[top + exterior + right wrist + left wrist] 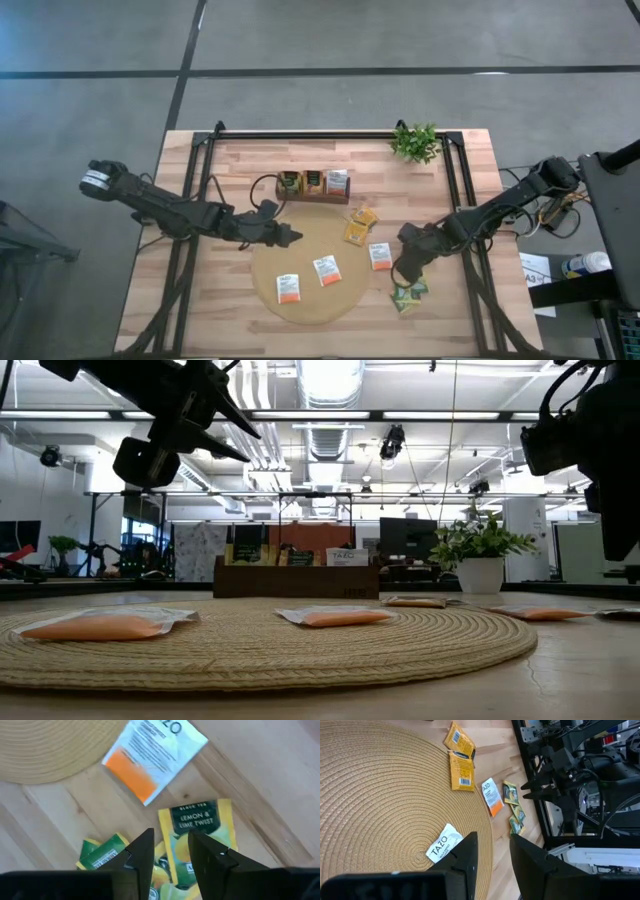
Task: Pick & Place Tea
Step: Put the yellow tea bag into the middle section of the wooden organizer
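Note:
A round tan mat (315, 265) lies on the wooden table. Two white-and-orange sachets (327, 270) lie flat on it, a third lies on the wood just to its right, and two yellow sachets (358, 225) lie at its far right edge. A few green-and-yellow sachets (408, 295) lie on the wood to the mat's right, overlapping. My right gripper (405, 272) hovers above them, slightly open and empty; in its wrist view (171, 837) the lemon and lime sachet (200, 830) lies under its fingers. My left gripper (292, 237) hangs over the mat's far left part, slightly open and empty, with a white sachet (442, 847) below it.
A dark brown tray (313, 184) holding upright sachets stands beyond the mat. A small green plant (416, 142) in a white pot stands at the far right. Black frame rails (455, 200) run along the table's left, right and far sides.

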